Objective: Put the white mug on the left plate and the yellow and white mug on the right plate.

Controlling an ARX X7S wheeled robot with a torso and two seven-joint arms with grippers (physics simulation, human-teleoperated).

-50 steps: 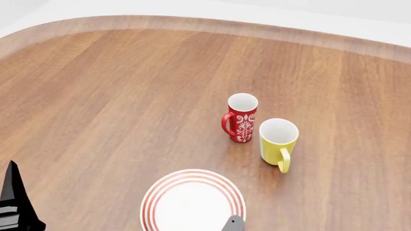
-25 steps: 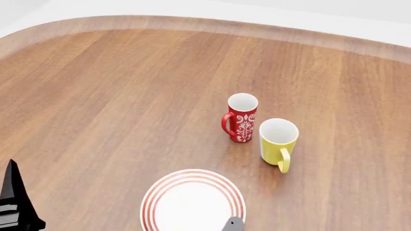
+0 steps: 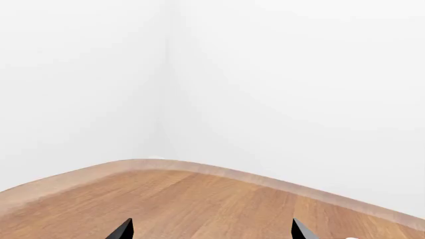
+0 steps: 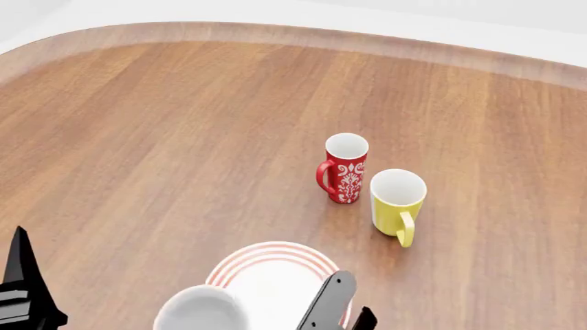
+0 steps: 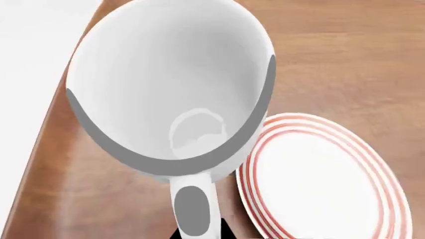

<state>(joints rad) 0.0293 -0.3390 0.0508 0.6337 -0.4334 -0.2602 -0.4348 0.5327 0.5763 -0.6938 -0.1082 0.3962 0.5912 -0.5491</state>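
The white mug (image 5: 172, 89) fills the right wrist view, mouth up, and its handle (image 5: 192, 211) runs down between the black fingertips of my right gripper (image 5: 197, 233), which is shut on it. From the head, the white mug (image 4: 200, 309) hangs at the near left rim of a red-ringed plate (image 4: 275, 271), with the right gripper (image 4: 321, 313) beside it. I cannot tell whether this is the left plate or the right plate; only one shows. The yellow and white mug (image 4: 397, 203) stands upright further back to the right. My left gripper (image 3: 211, 234) is open and holds nothing.
A red mug with a white pattern (image 4: 345, 168) stands right next to the yellow one, on its left. The wooden table (image 4: 165, 137) has a curved far edge (image 4: 275, 31) against white walls. The left gripper's finger (image 4: 23, 289) shows at the near left corner.
The white mug and my right gripper have come into the head view from the near edge, now over the plate's near left rim. The left gripper and the other mugs have not moved.
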